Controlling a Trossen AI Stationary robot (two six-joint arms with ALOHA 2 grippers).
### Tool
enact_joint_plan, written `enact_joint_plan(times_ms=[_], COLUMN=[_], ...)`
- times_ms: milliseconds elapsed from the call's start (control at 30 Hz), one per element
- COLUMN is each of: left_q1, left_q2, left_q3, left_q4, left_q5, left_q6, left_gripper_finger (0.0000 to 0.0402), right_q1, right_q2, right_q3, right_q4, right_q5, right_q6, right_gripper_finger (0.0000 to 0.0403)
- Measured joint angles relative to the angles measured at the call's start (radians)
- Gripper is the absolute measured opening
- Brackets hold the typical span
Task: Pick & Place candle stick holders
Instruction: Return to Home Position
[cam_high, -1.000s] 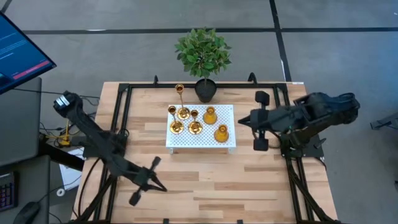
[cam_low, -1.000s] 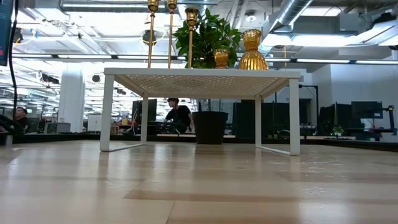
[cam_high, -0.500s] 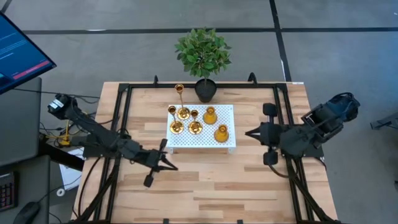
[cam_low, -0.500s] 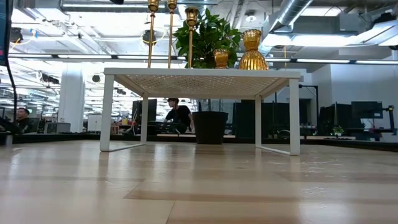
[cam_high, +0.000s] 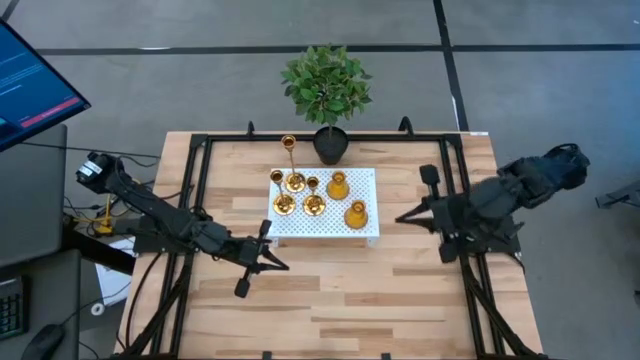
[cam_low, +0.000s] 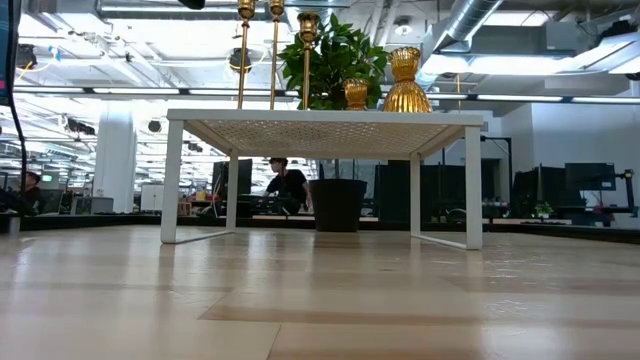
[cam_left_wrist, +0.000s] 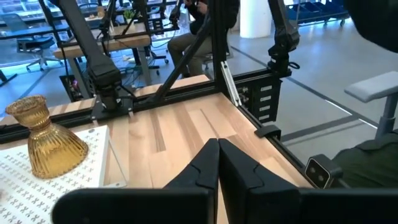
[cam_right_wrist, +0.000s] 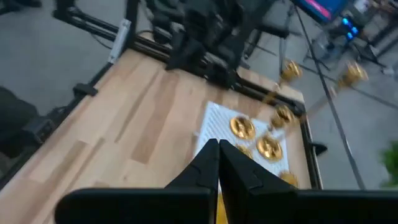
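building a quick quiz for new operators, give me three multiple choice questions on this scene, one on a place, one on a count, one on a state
1. Where do the gold candle holders stand?
A) on the floor
B) on the white perforated shelf
C) in the plant pot

2. How many gold candle holders are there?
A) three
B) seven
C) five

3. How are the fingers of the left gripper and the right gripper?
A) shut, holding nothing
B) spread wide open
C) shut on a candle holder

Answers:
1 B: the high view shows every holder's base on the shelf.
2 C: the low view shows three thin-stemmed ones and two squat bulbous ones.
3 A: in each wrist view the two fingers meet with nothing between them.
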Motion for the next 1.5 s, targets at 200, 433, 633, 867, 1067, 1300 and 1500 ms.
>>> enact_joint_plan(times_ms=[200,433,633,867,1067,1300,1500], left_q1=[0.000,0.000,0.000,0.000,0.000,0.000,0.000], left_q2=[0.000,0.000,0.000,0.000,0.000,0.000,0.000], left_q3=[0.000,0.000,0.000,0.000,0.000,0.000,0.000], left_q4=[0.009,0.018,0.018,0.019,0.019,0.019,0.019], left_q5=[-0.001,-0.003,-0.003,-0.003,-0.003,-0.002,-0.002], left_q6=[-0.006,-0.007,-0.008,-0.007,-0.007,-0.007,-0.007], left_gripper_finger=[0.0005,0.0007,0.0005,0.0006,0.0006,0.0005,0.0007], right_q1=[-0.135,-0.290,-0.392,-0.469,-0.476,-0.476,-0.476], right_q2=[-0.196,-0.364,-0.446,-0.516,-0.614,-0.811,-0.967], right_q3=[-0.275,-0.459,-0.550,-0.676,-0.838,-1.014,-1.094], right_q4=[0.218,0.353,0.414,0.485,0.593,0.715,0.731], right_q5=[-0.128,-0.233,-0.362,-0.386,-0.385,-0.382,-0.352], right_q6=[0.003,-0.012,-0.036,-0.001,0.024,0.042,0.079], right_gripper_finger=[0.0000,0.0000,0.0000,0.0000,0.0000,0.0000,0.0000])
